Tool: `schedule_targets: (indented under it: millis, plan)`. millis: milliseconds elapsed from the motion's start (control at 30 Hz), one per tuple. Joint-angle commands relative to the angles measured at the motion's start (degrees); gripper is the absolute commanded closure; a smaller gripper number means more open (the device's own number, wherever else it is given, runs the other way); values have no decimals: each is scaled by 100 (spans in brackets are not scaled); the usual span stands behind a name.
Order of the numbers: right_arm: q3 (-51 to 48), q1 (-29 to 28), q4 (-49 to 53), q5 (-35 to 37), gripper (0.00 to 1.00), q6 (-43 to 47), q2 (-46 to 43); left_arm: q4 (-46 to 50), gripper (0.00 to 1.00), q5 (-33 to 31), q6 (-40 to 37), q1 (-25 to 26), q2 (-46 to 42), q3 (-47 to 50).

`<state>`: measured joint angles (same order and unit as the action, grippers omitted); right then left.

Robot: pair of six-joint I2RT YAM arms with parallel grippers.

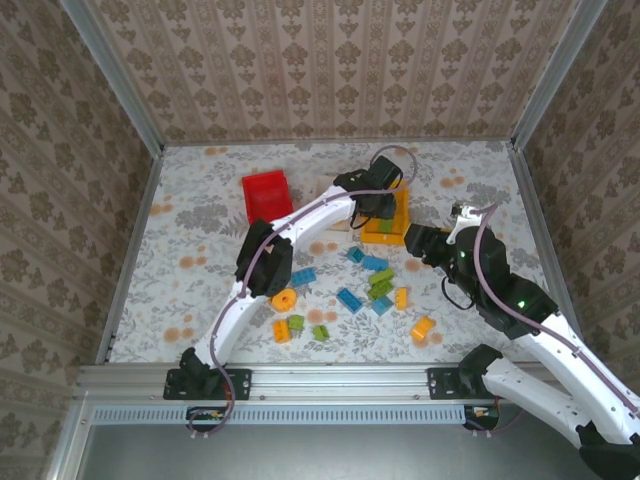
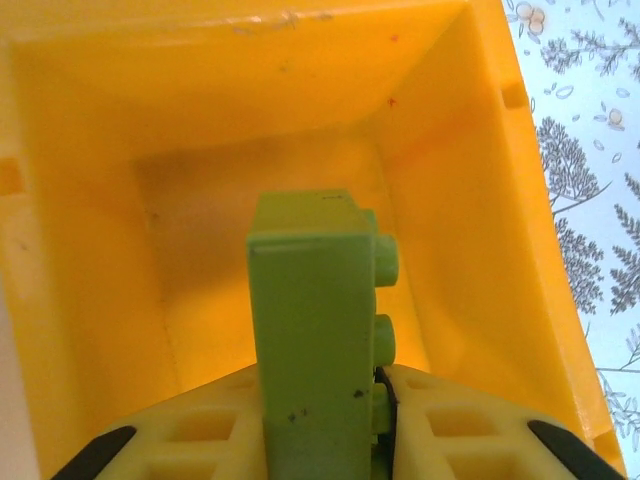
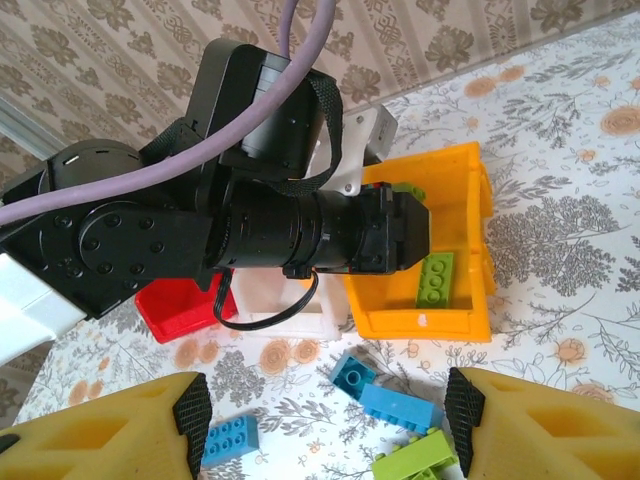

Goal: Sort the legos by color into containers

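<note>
My left gripper (image 2: 322, 405) is shut on a light green brick (image 2: 312, 320) that hangs inside the orange-yellow bin (image 2: 470, 250), studs facing right. From above, the left gripper (image 1: 378, 206) reaches over that orange-yellow bin (image 1: 386, 236). In the right wrist view the same green brick (image 3: 435, 278) shows low in the bin (image 3: 465, 310). My right gripper (image 3: 328, 425) is open above loose blue bricks (image 3: 400, 405) and a green brick (image 3: 415, 460); from above the right gripper (image 1: 418, 242) sits just right of the bin. The red bin (image 1: 267, 195) stands to the left.
The white bin (image 3: 290, 300), between the red bin (image 3: 185, 305) and the orange-yellow one, is largely covered by the left arm. Several blue, green and orange bricks lie scattered in front, including a round orange piece (image 1: 284, 299) and an orange brick (image 1: 423, 329). Metal rails edge the table.
</note>
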<state>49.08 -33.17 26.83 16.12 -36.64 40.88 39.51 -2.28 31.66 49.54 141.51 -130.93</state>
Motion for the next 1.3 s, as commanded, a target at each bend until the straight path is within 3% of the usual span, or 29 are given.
schedule_targets:
  millis: [0,267,533,700,833,967,1033,1167,1267]
  plan:
    - [-26,51,163,128,32,-80,16,187,65,-23,2,46,82,-123]
    - [14,82,243,-14,31,-76,113,226,55,-50,-46,83,-216,-75]
    - [249,91,505,-48,31,246,113,84,46,-510,216,373,-1606,507]
    - [402,91,675,-385,33,603,183,356,43,-1346,1037,311,-3121,1850]
    - [363,-51,721,-1047,33,648,472,787,39,-1544,1542,-74,-4441,3510]
    - [274,-918,479,-971,30,624,866,1016,32,-1033,1517,-738,-5458,5092]
    - [242,-1281,182,-998,28,537,1157,911,23,-647,1361,-1103,-5796,5862]
    - [230,-1680,-269,-1134,27,367,1760,765,10,-204,1118,-1535,-5905,6748]
    - [352,-1931,-375,-1167,26,329,2163,548,7,-79,1079,-1614,-5760,7060]
